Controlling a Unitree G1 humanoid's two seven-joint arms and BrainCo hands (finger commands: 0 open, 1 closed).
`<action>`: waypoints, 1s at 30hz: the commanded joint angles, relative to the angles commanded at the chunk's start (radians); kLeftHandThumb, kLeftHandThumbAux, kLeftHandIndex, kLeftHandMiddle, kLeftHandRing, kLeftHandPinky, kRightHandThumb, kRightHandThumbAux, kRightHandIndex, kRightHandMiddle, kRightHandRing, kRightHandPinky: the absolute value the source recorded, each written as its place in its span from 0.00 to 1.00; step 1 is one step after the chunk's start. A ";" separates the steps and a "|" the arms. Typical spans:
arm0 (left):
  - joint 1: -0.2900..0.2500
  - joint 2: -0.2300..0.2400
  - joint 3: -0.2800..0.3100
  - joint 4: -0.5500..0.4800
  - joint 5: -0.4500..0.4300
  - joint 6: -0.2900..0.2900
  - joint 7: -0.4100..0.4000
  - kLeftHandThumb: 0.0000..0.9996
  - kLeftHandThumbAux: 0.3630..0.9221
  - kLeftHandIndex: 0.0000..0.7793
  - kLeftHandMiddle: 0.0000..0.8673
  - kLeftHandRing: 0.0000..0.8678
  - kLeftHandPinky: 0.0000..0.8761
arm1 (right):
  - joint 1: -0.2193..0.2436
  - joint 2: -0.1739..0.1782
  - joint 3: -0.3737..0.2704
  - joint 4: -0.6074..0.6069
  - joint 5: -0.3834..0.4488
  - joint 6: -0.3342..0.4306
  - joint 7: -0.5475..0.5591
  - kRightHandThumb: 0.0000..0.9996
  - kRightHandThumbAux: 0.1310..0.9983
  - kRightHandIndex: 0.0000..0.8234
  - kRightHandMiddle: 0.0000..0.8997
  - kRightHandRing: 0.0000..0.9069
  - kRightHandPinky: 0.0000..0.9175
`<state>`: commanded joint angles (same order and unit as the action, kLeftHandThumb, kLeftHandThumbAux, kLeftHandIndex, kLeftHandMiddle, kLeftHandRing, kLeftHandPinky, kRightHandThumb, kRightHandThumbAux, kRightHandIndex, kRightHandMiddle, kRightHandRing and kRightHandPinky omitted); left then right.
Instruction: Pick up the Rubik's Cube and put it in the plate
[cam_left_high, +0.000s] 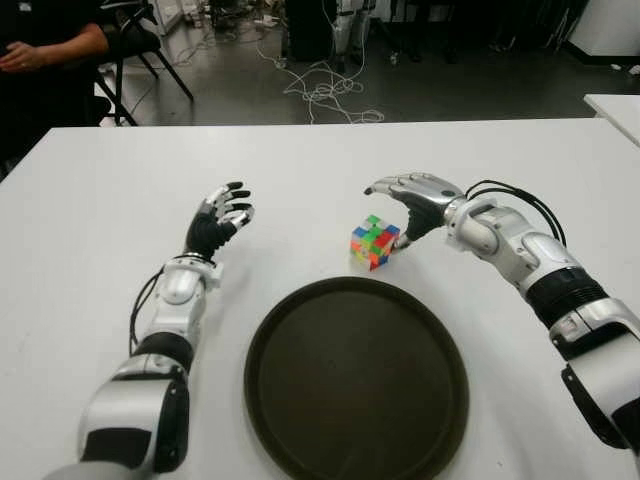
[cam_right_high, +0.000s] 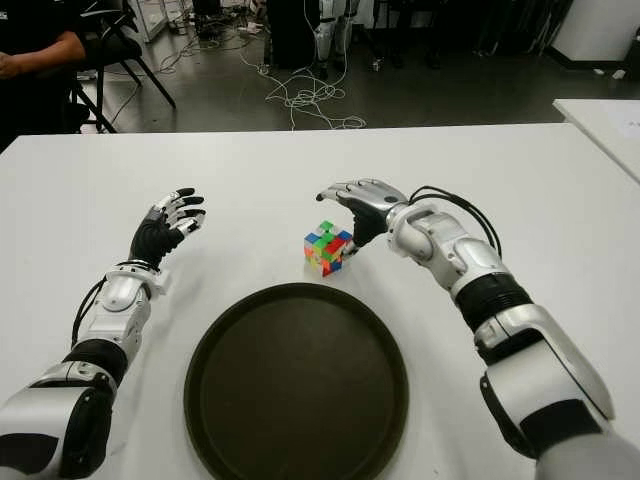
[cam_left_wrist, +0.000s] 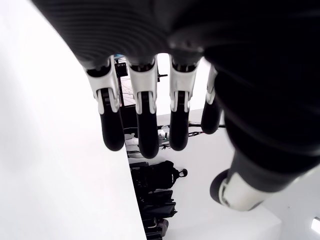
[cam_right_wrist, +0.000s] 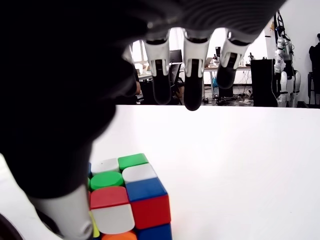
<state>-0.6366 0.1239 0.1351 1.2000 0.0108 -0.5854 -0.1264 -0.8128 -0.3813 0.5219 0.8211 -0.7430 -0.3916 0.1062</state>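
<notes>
Rubik's Cube (cam_left_high: 375, 242) sits on the white worktop (cam_left_high: 90, 230), just beyond the far rim of the plate (cam_left_high: 356, 381) and not inside it. It stands turned so that one corner faces the plate, with green, red, blue, white and yellow squares showing. The plate is a dark round tray lying flat on the worktop on the robot's side of the cube, with nothing in it.

The right hand (cam_left_high: 412, 200) hangs over the cube from the cube's right, palm down. Its fingers (cam_right_wrist: 192, 80) are stretched out and apart above and past the cube, and the thumb (cam_right_wrist: 70, 215) comes down close beside the cube's right face. In the right wrist view the cube lies under the palm with the fingers clear of it, so the hand holds nothing; whether the thumb touches the cube cannot be told.

The left hand (cam_left_high: 218, 220) shows well to the left of the cube, raised with its fingers (cam_left_wrist: 145, 125) spread and relaxed, grasping nothing.

Beyond the worktop's far edge, far left of the cube, a person (cam_left_high: 45, 60) in dark clothes sits by a chair (cam_left_high: 140, 45), and loose cables (cam_left_high: 325, 90) lie on the floor.
</notes>
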 joint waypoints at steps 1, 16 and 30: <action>0.000 0.000 0.000 0.000 0.001 -0.001 0.001 0.16 0.69 0.25 0.29 0.30 0.32 | -0.001 0.004 0.002 0.010 0.000 -0.003 -0.005 0.00 0.79 0.20 0.21 0.19 0.14; -0.001 -0.004 0.004 -0.002 -0.005 0.001 0.007 0.16 0.70 0.26 0.29 0.30 0.33 | -0.002 0.025 0.011 0.029 0.008 -0.042 -0.002 0.00 0.80 0.17 0.18 0.17 0.12; 0.002 -0.003 0.004 -0.005 -0.012 -0.004 -0.001 0.18 0.69 0.26 0.29 0.30 0.32 | -0.012 0.045 0.043 0.072 -0.014 -0.050 -0.026 0.00 0.83 0.22 0.21 0.20 0.15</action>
<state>-0.6351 0.1210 0.1395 1.1953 -0.0013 -0.5893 -0.1278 -0.8247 -0.3364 0.5653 0.8935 -0.7569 -0.4418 0.0801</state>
